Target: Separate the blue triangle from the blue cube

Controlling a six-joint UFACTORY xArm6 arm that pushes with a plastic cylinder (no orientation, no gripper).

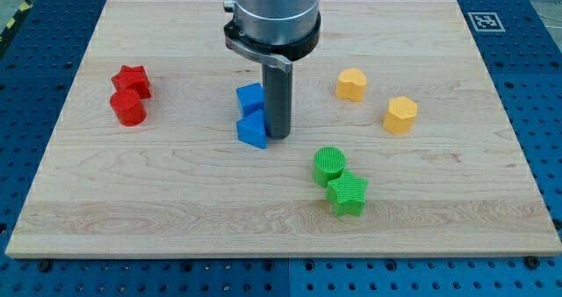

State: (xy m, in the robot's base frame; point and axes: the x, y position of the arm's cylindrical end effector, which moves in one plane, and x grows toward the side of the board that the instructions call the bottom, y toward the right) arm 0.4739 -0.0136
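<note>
The blue cube (250,97) sits near the board's middle, with the blue triangle (252,131) touching it just below. My rod comes down from the view's top, and my tip (278,136) rests on the board right against the blue triangle's right side, close to the cube's lower right corner.
A red star (133,80) and a red cylinder (128,107) touch at the view's left. A yellow heart and a yellow hexagonal block (351,84) (400,114) lie at the right. A green cylinder (330,164) and a green star (348,194) touch below and right of my tip. The wooden board (281,235) lies on a blue perforated table.
</note>
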